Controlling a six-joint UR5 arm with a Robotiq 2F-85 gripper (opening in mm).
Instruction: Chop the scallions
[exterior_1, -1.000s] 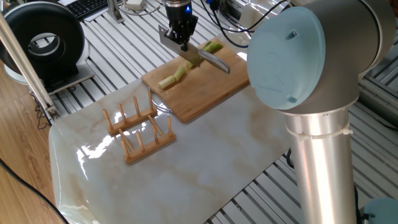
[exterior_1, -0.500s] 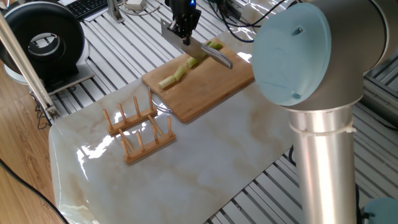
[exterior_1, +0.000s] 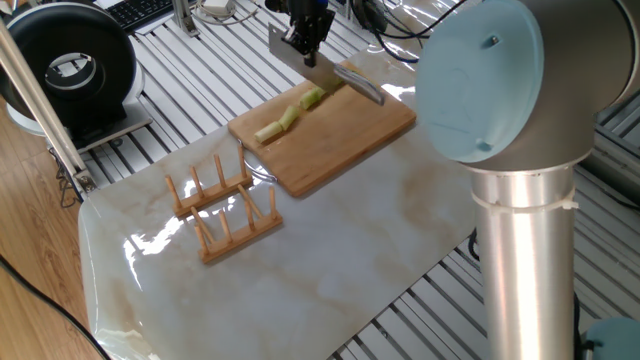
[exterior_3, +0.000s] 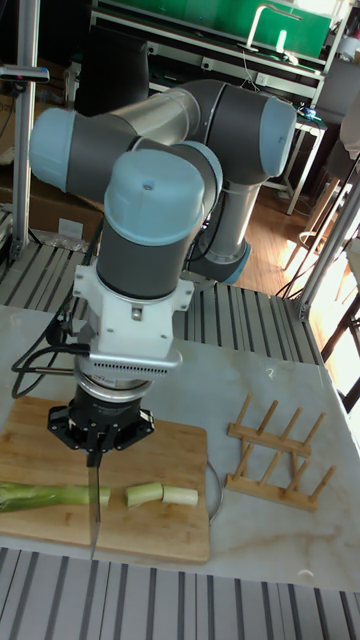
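The scallions (exterior_3: 45, 494) lay lengthwise on a bamboo cutting board (exterior_1: 350, 135), near its edge on the side away from the robot's base. In the tall fixed view they appeared as one long green stalk reaching the left end of the board and two short cut segments (exterior_3: 162, 493) lying to the right of it, in line with the stalk; the two segments lay end to end, close together, and a gap separated them from the long stalk. In the fixed view a pale-green length of the stalk (exterior_1: 290, 114) showed on the board, its far part hidden behind the blade.

A knife (exterior_3: 95, 505) hung blade-down from the gripper (exterior_3: 100, 446), which pinched the top of its blade. The blade stood at the long stalk, near the stalk's cut end, crossing the line of the scallions; whether its edge touched the board could not be told. The arm (exterior_3: 150, 260) rose directly above the board.

The board rested partly on a marble-patterned mat (exterior_1: 330, 250). A wooden dish rack (exterior_1: 222, 205) stood on the mat, just beside the board's corner and apart from the scallions. A black round device (exterior_1: 70, 75) sat at the table's far corner.
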